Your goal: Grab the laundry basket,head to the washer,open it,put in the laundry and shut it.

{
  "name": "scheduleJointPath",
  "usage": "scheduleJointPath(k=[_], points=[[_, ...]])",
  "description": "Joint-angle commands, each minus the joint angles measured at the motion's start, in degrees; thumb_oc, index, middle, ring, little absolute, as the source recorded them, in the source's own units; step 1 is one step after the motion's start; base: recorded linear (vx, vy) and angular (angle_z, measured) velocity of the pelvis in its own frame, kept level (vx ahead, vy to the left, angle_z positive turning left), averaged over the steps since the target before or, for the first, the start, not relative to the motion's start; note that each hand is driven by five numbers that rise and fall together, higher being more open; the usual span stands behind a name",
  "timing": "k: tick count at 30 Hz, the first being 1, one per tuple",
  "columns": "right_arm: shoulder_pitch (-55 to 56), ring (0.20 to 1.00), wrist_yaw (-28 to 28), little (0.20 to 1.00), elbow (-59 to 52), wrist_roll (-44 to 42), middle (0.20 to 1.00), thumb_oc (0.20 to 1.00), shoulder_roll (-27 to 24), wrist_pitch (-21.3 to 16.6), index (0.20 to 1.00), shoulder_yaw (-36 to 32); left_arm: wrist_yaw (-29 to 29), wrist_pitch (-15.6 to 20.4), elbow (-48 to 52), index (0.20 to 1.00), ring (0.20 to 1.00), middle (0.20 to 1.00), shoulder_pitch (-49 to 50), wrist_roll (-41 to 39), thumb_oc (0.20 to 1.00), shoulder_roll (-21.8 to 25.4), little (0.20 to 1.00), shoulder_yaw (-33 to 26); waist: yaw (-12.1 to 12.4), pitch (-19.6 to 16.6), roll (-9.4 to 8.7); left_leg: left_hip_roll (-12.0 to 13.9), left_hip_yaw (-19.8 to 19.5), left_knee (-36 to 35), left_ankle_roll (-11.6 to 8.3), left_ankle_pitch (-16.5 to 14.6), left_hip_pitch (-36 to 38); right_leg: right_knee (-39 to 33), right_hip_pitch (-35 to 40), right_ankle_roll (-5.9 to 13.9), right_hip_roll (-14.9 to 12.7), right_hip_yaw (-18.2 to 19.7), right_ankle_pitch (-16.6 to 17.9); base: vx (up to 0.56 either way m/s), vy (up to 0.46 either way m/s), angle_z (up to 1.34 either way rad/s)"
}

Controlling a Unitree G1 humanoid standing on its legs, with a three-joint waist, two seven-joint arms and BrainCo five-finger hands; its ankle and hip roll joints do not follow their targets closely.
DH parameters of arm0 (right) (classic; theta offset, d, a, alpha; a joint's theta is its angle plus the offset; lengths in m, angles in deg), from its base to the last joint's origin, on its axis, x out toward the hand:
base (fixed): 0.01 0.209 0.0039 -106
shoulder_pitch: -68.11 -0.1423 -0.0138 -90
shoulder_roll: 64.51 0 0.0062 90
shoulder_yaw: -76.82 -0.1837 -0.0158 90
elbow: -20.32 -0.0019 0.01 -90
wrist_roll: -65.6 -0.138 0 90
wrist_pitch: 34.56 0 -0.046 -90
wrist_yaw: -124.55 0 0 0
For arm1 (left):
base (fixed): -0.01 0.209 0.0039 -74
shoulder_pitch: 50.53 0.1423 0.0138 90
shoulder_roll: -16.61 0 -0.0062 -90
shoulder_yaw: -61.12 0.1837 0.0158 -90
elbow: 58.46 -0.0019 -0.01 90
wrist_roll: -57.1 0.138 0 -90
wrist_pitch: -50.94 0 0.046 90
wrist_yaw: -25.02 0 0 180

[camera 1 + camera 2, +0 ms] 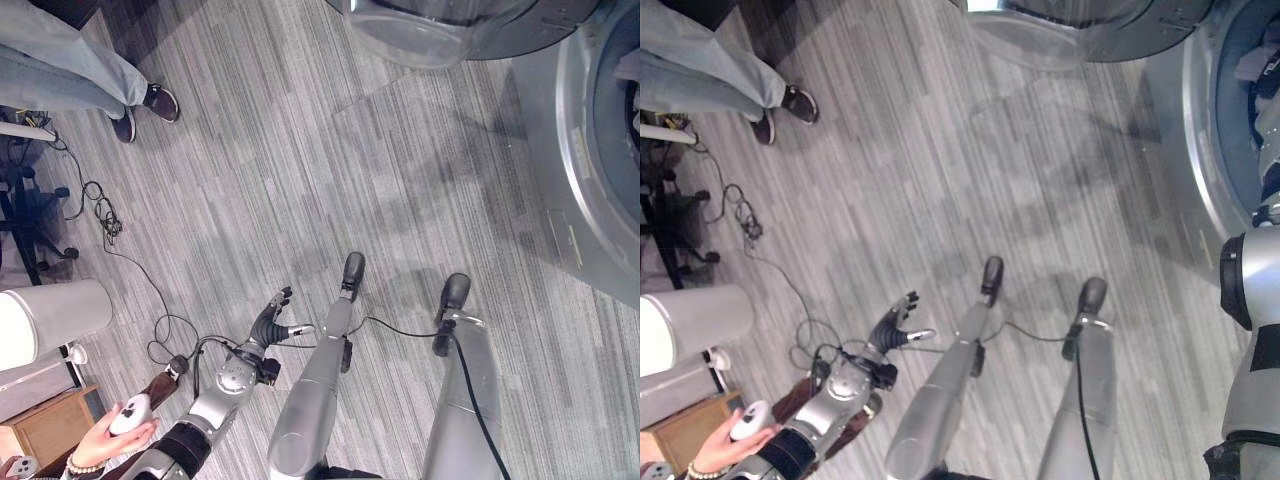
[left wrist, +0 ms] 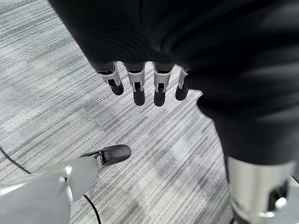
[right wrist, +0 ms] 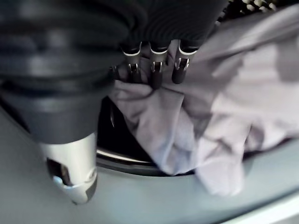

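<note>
Right wrist view puts the right hand (image 3: 154,70) at the mouth of the washer (image 1: 590,180), its dark-tipped fingers pressed against a bundle of pale laundry (image 3: 205,135) that spills over the drum's rim. Those fingers are spread open and just push on the cloth, not pinch it, as their tips sink into the folds. The washer door (image 1: 450,30) stands swung open at the top of the eye views, so the loading step looks to be under way, with part of the cloth draped outward across the grey rim rather than lying fully inside.

The left hand (image 1: 272,318) hangs low at the robot's left over the grey striped floor (image 1: 300,150), fingers spread loosely and carrying nothing.

A person's legs and shoes (image 1: 135,110) stand at the far left, and another person's hand (image 1: 110,432) grips a small white controller (image 1: 130,413) near a white bin (image 1: 50,320).

Next, the move probably calls for shoving the hanging cloth deeper into the drum so nothing catches in the seal, then withdrawing the hand and swinging the door closed.
</note>
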Motion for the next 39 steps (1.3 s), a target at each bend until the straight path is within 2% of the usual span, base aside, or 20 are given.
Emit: scheduleJointPath(k=[1, 3, 4, 10, 14, 15, 17, 19, 21, 22, 23, 24, 25, 28, 30, 33, 36, 37, 38, 39], points=[[-7.2, 1.000, 0.0, 1.000, -0.4, 7.3, 1.000, 1.000, -4.7, 2.0, 1.000, 5.6, -0.1, 0.9, 0.6, 1.000, 1.000, 1.000, -1.6, -1.9, 1.000, 1.8, 1.000, 2.2, 0.2, 1.4, 0.87, -0.3, 3.5, 0.2, -1.43, -5.1, 6.1, -18.7, 10.0, 4.98, 1.5, 3.3, 5.6, 0.00, 0.000, 0.00], [-4.2, 1.000, -2.1, 1.000, -4.0, 13.6, 1.000, 1.000, -4.0, 1.7, 1.000, 7.1, -0.1, 0.7, 1.2, 1.000, 1.000, 1.000, -0.9, -1.8, 1.000, 1.4, 1.000, 1.5, 0.1, 1.6, 0.78, -0.3, 3.7, 0.2, -1.38, -5.1, 6.5, -18.9, 10.3, 5.01, 1.6, 3.4, 5.9, 0.00, 0.030, 0.00], [2.7, 1.000, -4.9, 1.000, -10.3, 19.9, 1.000, 1.000, -4.0, 1.8, 1.000, 5.8, 0.0, 0.6, 1.1, 1.000, 1.000, 1.000, -0.3, -1.1, 1.000, 0.8, 1.000, 0.3, -0.7, 1.6, 0.38, -0.2, 3.9, 0.2, -1.10, -5.2, 7.0, -19.1, 10.8, 5.02, 1.8, 3.5, 6.2, -0.01, 0.063, -0.02], [17.9, 1.000, -9.5, 1.000, -23.6, 29.1, 1.000, 1.000, 0.4, 3.2, 1.000, -2.6, -0.7, 0.6, -2.2, 1.000, 1.000, 1.000, 0.0, 0.8, 1.000, -0.3, 1.000, -1.1, -2.3, 1.5, -1.59, 0.2, 4.8, 0.2, -0.25, -6.2, 8.5, -20.2, 12.3, 5.17, 2.0, 4.0, 7.0, -0.01, 0.058, 0.02], [39.1, 1.000, -10.3, 1.000, -41.9, 42.8, 1.000, 1.000, 9.6, 4.7, 1.000, -10.5, 0.4, -0.2, -4.3, 1.000, 1.000, 1.000, 1.7, 2.7, 1.000, -1.3, 1.000, -2.2, -4.9, 2.3, -4.81, 0.7, 6.3, 1.2, 1.45, -8.1, 11.3, -21.9, 14.9, 5.28, 2.6, 5.5, 8.2, -0.01, 0.103, -0.08], [39.3, 1.000, -10.2, 1.000, -42.1, 42.9, 1.000, 1.000, 9.7, 4.8, 1.000, -10.7, 0.4, -0.2, -4.3, 1.000, 1.000, 1.000, 1.8, 2.7, 1.000, -1.2, 1.000, -2.2, -4.8, 2.2, -4.87, 0.7, 6.4, 1.2, 1.47, -7.9, 11.1, -22.2, 14.9, 5.29, 2.6, 5.5, 8.6, -0.02, 0.084, -0.25], [51.4, 1.000, -5.7, 1.000, -48.2, 46.7, 1.000, 1.000, 16.7, 3.5, 1.000, -10.3, 1.5, -0.7, -6.2, 1.000, 1.000, 1.000, 3.1, 3.4, 1.000, -1.5, 1.000, -2.5, -6.6, 2.9, -7.48, 0.4, 7.5, 5.9, 2.80, -11.3, 11.9, -23.1, 17.5, 5.50, 2.3, 6.4, 9.2, -0.04, 0.153, -0.44], [58.5, 1.000, -2.4, 1.000, -47.5, 47.3, 1.000, 1.000, 21.6, 2.6, 1.000, -8.6, 1.5, -0.9, -7.8, 1.000, 1.000, 1.000, 4.0, 4.6, 1.000, -1.5, 1.000, -2.9, -7.8, 2.9, -9.52, 0.2, 8.1, 9.5, 3.83, -13.8, 12.2, -24.3, 19.7, 5.77, 2.0, 7.2, 10.0, -0.03, 0.127, -0.28], [61.3, 1.000, -1.2, 1.000, -45.9, 48.0, 1.000, 1.000, 23.9, 2.7, 1.000, -7.5, 1.3, -1.2, -8.5, 1.000, 1.000, 1.000, 4.4, 5.3, 1.000, -1.6, 1.000, -3.1, -8.2, 2.9, -10.52, -0.1, 8.5, 11.4, 4.31, -15.0, 12.3, -24.7, 20.6, 5.89, 1.9, 7.9, 10.7, -0.02, 0.161, -0.37], [65.6, 1.000, 0.3, 1.000, -39.6, 48.7, 1.000, 1.000, 27.4, 3.1, 1.000, -5.9, 0.4, -1.5, -10.1, 1.000, 1.000, 1.000, 4.6, 7.3, 1.000, -1.8, 1.000, -3.3, -8.8, 2.7, -11.80, -1.0, 9.0, 14.5, 5.03, -17.7, 13.9, -25.6, 23.5, 6.17, 1.5, 9.0, 10.9, -0.02, 0.209, -0.29], [65.6, 1.000, 0.3, 1.000, -39.5, 48.7, 1.000, 1.000, 27.5, 3.1, 1.000, -5.9, 0.4, -1.5, -10.1, 1.000, 1.000, 1.000, 4.6, 7.3, 1.000, -1.8, 1.000, -3.3, -8.8, 2.6, -11.87, -1.0, 9.1, 14.5, 5.05, -17.5, 13.7, -25.8, 23.4, 6.19, 1.5, 9.0, 11.2, -0.02, 0.303, -0.26], [68.5, 1.000, 1.0, 1.000, -30.9, 49.2, 1.000, 1.000, 29.9, 3.6, 1.000, -5.3, -0.6, -1.6, -12.5, 1.000, 1.000, 1.000, 4.0, 9.7, 1.000, -2.2, 1.000, -3.9, -9.1, 2.0, -12.93, -2.0, 9.8, 16.2, 5.68, -19.5, 16.0, -27.6, 26.7, 6.91, 0.8, 10.1, 12.2, -0.02, 0.229, -0.21], [70.3, 1.000, 1.1, 1.000, -28.5, 49.1, 1.000, 1.000, 30.4, 3.8, 1.000, -5.6, -1.1, -1.7, -13.7, 1.000, 1.000, 1.000, 3.8, 10.2, 1.000, -2.3, 1.000, -4.1, -9.4, 1.6, -13.26, -2.4, 10.1, 16.9, 6.07, -20.4, 17.2, -28.5, 28.1, 7.26, 0.3, 10.6, 12.8, -0.02, 0.301, -0.25], [74.6, 1.000, 2.9, 1.000, -19.7, 48.3, 1.000, 1.000, 32.2, 4.1, 1.000, -7.2, -2.0, -1.6, -18.7, 1.000, 1.000, 1.000, 3.5, 13.1, 1.000, -3.1, 1.000, -5.1, -10.2, -0.7, -14.30, -2.7, 12.3, 16.8, 6.95, -21.5, 20.5, -31.8, 30.6, 8.84, -1.6, 10.6, 18.1, -0.03, 0.186, -0.25], [75.8, 1.000, 3.4, 1.000, -18.2, 47.4, 1.000, 1.000, 32.5, 4.1, 1.000, -8.1, -1.9, -1.8, -20.0, 1.000, 1.000, 1.000, 3.2, 13.1, 1.000, -3.1, 1.000, -5.5, -10.3, -1.4, -14.51, -2.3, 13.0, 16.3, 7.19, -21.0, 21.6, -31.6, 30.9, 8.73, -1.8, 9.1, 18.6, -0.05, 0.094, -0.41], [80.6, 1.000, 4.4, 1.000, -18.8, 45.8, 1.000, 1.000, 31.1, 3.0, 1.000, -10.1, -2.1, -2.7, -25.5, 1.000, 1.000, 1.000, 2.5, 14.8, 1.000, -3.5, 1.000, -6.9, -10.5, -3.5, -15.08, -0.7, 15.5, 15.1, 8.25, -20.1, 25.4, -23.4, 34.3, 7.12, 1.2, 4.6, 12.6, -0.08, 0.128, -0.43], [84.2, 1.000, 5.8, 1.000, -18.6, 44.7, 1.000, 1.000, 30.9, 2.4, 1.000, -11.9, -2.1, -3.4, -29.3, 1.000, 1.000, 1.000, 3.9, 14.7, 1.000, -3.5, 1.000, -10.0, -9.2, -7.6, -15.75, 0.0, 17.6, 12.9, 8.92, -18.7, 28.1, -18.1, 40.0, 5.77, 4.6, -0.4, 7.3, -0.03, 0.052, -0.35], [85.4, 1.000, 6.3, 1.000, -19.3, 44.6, 1.000, 1.000, 30.9, 2.0, 1.000, -12.3, -1.9, -3.4, -29.5, 1.000, 1.000, 1.000, 4.7, 14.5, 1.000, -3.4, 1.000, -11.1, -8.5, -9.2, -16.36, 0.1, 18.5, 12.1, 9.05, -18.5, 28.9, -18.1, 42.4, 5.55, 5.3, -2.0, 6.2, -0.05, -0.051, -0.88], [86.0, 1.000, 7.2, 1.000, -18.5, 44.8, 1.000, 1.000, 31.6, 1.6, 1.000, -11.6, -2.0, -3.4, -31.2, 1.000, 1.000, 1.000, 5.9, 14.1, 1.000, -3.9, 1.000, -12.6, -6.7, -12.2, -17.75, 0.0, 20.7, 10.9, 8.97, -17.8, 29.4, -21.2, 48.2, 5.29, 6.0, -5.1, 5.0, -0.09, -0.098, -1.16], [86.0, 1.000, 7.7, 1.000, -18.7, 44.9, 1.000, 1.000, 32.1, 1.7, 1.000, -11.0, -2.3, -3.4, -31.7, 1.000, 1.000, 1.000, 6.3, 13.6, 1.000, -4.3, 1.000, -13.3, -5.6, -13.4, -18.63, 0.0, 22.1, 10.6, 8.75, -17.3, 29.2, -24.6, 50.7, 5.16, 6.4, -6.0, 4.1, -0.17, -0.123, -1.13]])
